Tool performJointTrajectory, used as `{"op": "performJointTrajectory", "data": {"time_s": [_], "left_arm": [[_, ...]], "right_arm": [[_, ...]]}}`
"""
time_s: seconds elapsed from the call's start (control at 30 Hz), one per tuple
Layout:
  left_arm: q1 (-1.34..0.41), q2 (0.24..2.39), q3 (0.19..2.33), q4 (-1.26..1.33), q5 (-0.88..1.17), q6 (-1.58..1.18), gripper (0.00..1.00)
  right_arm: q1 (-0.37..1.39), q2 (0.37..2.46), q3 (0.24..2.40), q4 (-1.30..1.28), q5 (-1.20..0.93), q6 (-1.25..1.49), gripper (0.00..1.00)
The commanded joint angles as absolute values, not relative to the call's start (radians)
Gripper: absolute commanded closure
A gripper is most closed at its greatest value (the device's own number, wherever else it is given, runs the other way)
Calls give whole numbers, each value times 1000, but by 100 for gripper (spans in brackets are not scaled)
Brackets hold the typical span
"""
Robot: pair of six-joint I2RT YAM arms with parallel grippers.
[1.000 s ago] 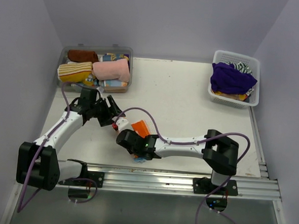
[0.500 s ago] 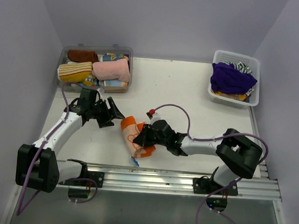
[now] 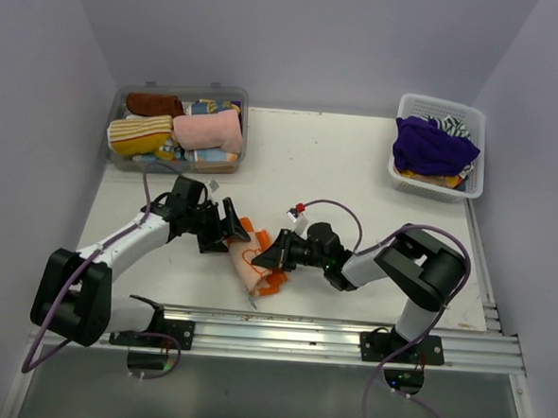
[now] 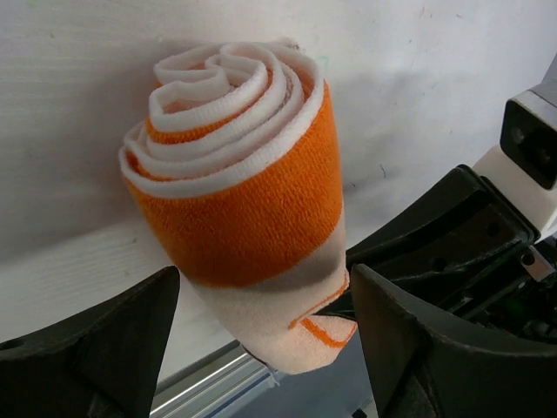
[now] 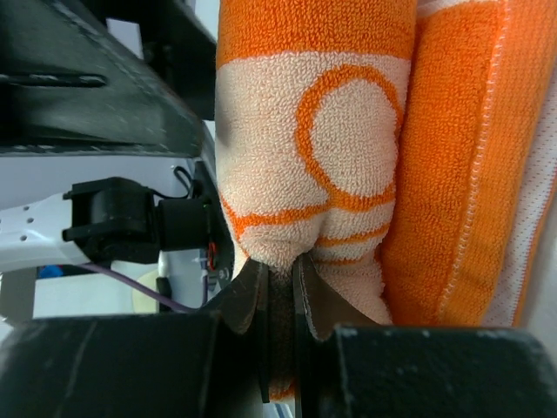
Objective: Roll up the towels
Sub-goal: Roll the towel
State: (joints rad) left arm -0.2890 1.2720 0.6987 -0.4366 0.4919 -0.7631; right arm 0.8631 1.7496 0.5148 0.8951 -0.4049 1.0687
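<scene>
The rolled orange-and-cream towel (image 3: pixel 254 264) is laid on the surface (image 3: pixel 357 176), toward 7 o'clock from its middle. The left gripper (image 4: pixel 261 274), at the roll's 11 o'clock, is seen with jaws spread wide around the spiral end. The right gripper (image 5: pixel 277 270), at 3 o'clock, has its jaws pinched tight on a fold of the towel.

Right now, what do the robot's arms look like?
The left arm and right arm are white tubes with chunky black joints. A thin purple cable loops along each. Their fingers are black wedges, and a small red knob sits by the right wrist.
</scene>
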Motion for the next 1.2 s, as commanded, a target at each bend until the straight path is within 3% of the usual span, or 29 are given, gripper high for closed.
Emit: {"op": "performJointTrajectory", "data": {"time_s": [0.0,0.17,0.23,0.27,0.37,0.4,0.53,0.7,0.87,1.17], "left_arm": [[-331,1324,672,-302,528,-816,17],[-348,1380,669,-230,543,-834,21],[-356,1408,673,-221,543,-836,30],[-359,1416,675,-218,545,-836,33],[-362,1427,676,-219,543,-834,48],[-362,1428,676,-221,540,-831,52],[-362,1428,678,-236,535,-825,61],[-362,1424,670,-238,535,-827,64],[-362,1424,670,-238,535,-825,65],[-362,1428,673,-244,529,-825,66]], "right_arm": [[859,1810,465,911,-506,1100,100],[850,1816,465,891,-518,1085,100],[848,1790,492,821,-515,1052,99],[848,1772,508,704,-506,1005,83],[848,1653,572,405,-428,867,61],[850,1617,609,326,-401,830,47],[847,1445,682,8,-249,686,30],[842,1281,698,-186,-114,623,29],[842,1276,658,-209,-97,624,42],[906,1429,683,-144,-189,606,37]]}}
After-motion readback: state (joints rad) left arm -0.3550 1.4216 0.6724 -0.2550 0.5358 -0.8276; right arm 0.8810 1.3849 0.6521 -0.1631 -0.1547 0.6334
